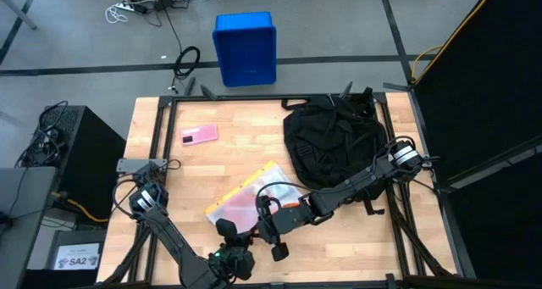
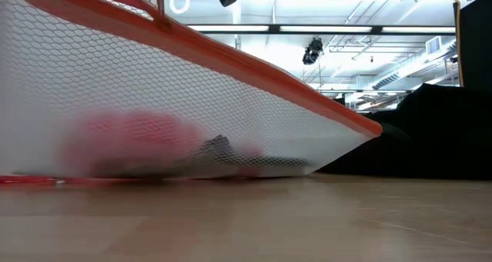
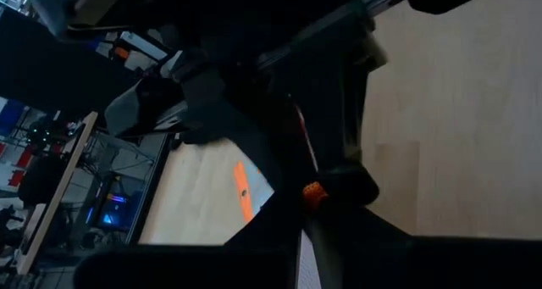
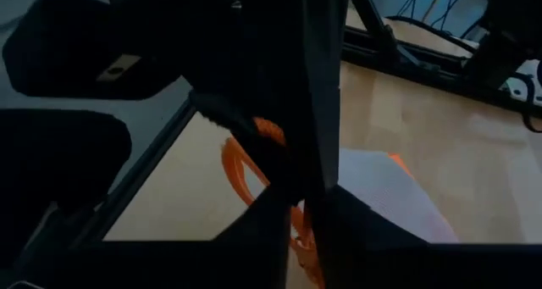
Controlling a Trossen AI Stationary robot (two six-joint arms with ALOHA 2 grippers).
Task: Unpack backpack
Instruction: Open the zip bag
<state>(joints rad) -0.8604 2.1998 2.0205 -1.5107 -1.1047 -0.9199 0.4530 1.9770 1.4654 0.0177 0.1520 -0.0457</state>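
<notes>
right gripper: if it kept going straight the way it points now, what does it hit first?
Likely the left gripper. The right gripper, shut at the mesh pouch's near edge, points toward the table's front-left, where the left one sits close by. Depth is unclear, so it might pass above.

I see table [image 1: 237,158]: pale wood planks, smooth matt, dark metal frame | backpack [image 1: 334,145], right of centre: black soft matt cloth | pouch [image 1: 246,200], lower centre: white mesh netting, orange cloth trim | crate [image 1: 245,48], top centre: glossy blue plastic
</notes>
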